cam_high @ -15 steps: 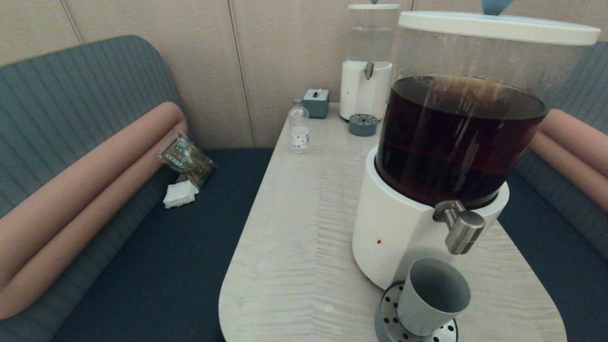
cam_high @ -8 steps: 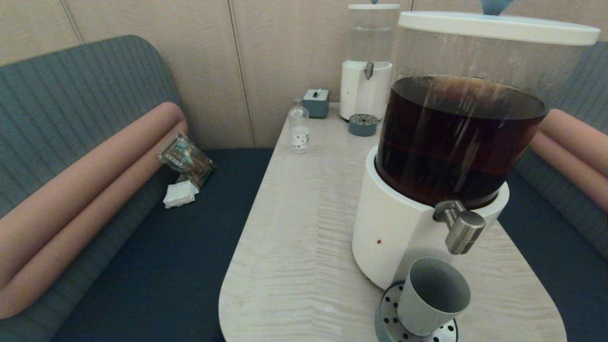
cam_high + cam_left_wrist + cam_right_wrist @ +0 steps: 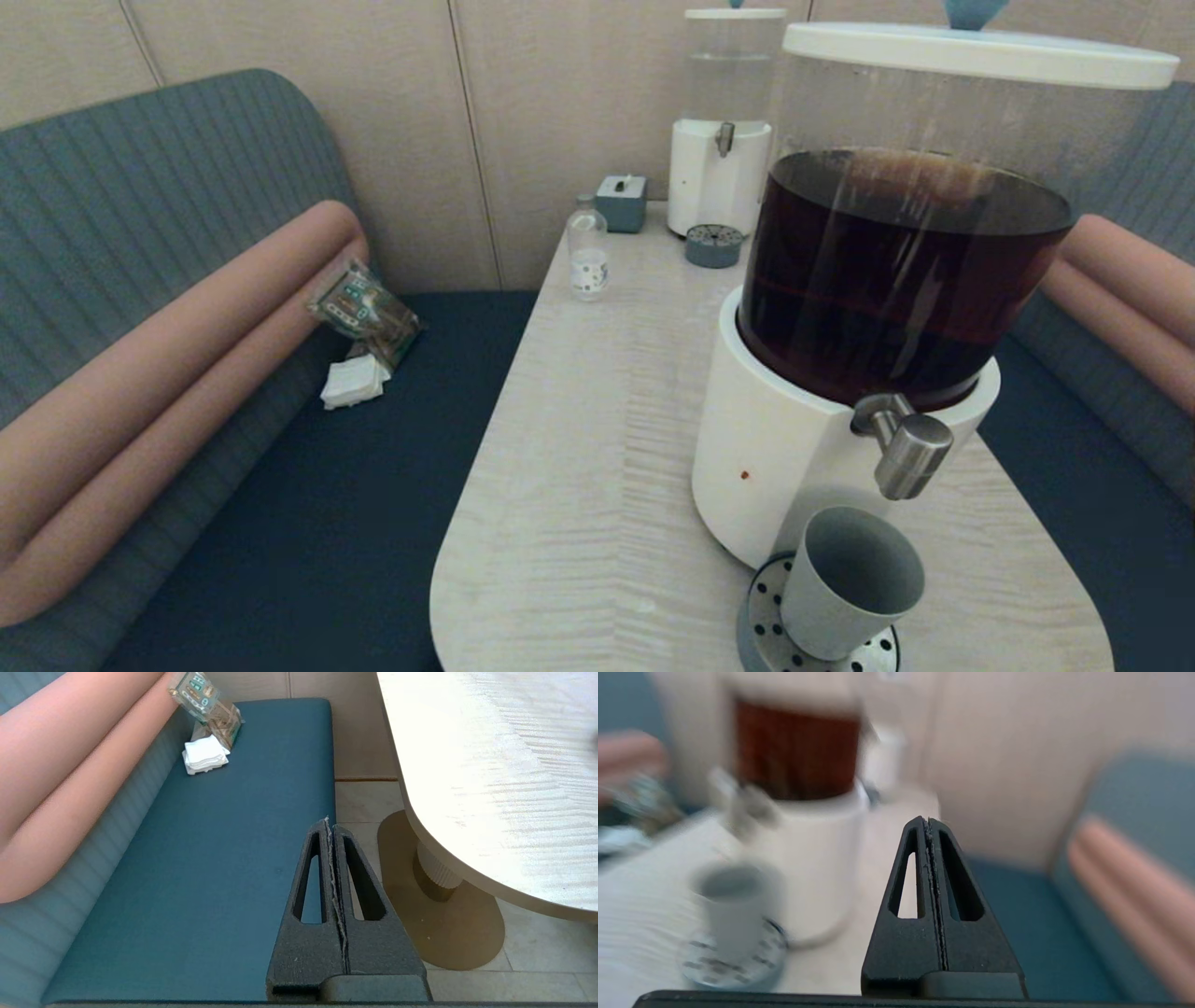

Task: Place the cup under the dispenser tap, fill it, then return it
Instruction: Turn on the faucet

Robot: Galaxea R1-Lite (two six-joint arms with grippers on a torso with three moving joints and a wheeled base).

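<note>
Under the brushed-steel tap the matte grey tapered cup stands empty on the round perforated metal tray, so placing looks done and filling comes next. Right gripper, fingers pressed together and empty, is on the move, clear of the cup; left gripper, likewise closed, idles beside the pale wood-grain desk

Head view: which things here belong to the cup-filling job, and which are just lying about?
Job: cup on the perforated drip tray; dispenser tap; large dispenser.

Lying about: smaller dispenser, glass bottle, grey box, snack packet, folded napkins.
</note>
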